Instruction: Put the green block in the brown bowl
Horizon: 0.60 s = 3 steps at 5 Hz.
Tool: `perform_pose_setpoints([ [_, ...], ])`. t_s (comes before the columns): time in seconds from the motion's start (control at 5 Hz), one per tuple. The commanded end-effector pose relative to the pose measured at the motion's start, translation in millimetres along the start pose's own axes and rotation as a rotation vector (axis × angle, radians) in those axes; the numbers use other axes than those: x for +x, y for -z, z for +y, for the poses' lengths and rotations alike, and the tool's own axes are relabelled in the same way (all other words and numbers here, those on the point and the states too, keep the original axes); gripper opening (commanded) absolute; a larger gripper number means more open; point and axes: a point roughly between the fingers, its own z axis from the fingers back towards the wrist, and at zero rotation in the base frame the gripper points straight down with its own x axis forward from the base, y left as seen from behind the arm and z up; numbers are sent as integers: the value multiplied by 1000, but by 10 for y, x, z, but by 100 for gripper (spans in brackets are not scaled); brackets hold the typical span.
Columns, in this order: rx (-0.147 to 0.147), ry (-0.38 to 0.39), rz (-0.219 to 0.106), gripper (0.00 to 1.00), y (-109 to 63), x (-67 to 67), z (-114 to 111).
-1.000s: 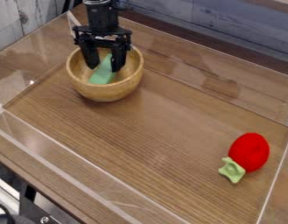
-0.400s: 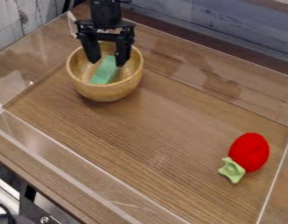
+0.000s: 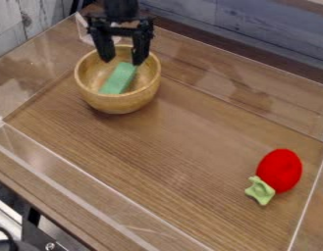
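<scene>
- In the single camera view, the green block [image 3: 118,77] lies inside the brown bowl [image 3: 118,84], tilted across its floor, with one end toward the arm and the other toward the near wall.
- The jaws [image 3: 121,43] are open wide, at the far side of the bowl, and they hold nothing. The block lies apart from them, lower in the bowl.
- Against the earlier frames, the dark arm has drawn back and up toward the top edge of the picture. A second ago the jaws hung lower, over the far part of the bowl and close to the block's upper end; now more of the block and of the bowl's inside shows.
- The jaws were already spread a second ago, and they look just as wide now.
- The block has kept its place in the bowl, its pale green upper face now in plainer sight.
- The bowl has not shifted: it stands upright on the wooden table [image 3: 177,147], toward the far left part of the picture.
- The red round toy [image 3: 279,171] with its pale-green leafy stem [image 3: 261,190] is where it was, near the right edge of the picture, well apart from the bowl.
- At the lower left, the dark parts and cables [image 3: 17,233] beside the table look unchanged.
</scene>
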Motion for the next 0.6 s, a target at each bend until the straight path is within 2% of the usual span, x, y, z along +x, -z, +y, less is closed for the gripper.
perform_pose_setpoints([
  [0.0, 3, 27, -119, 100, -474, 11, -119],
  [0.4, 23, 7, -115, 100, -327, 61, -9],
])
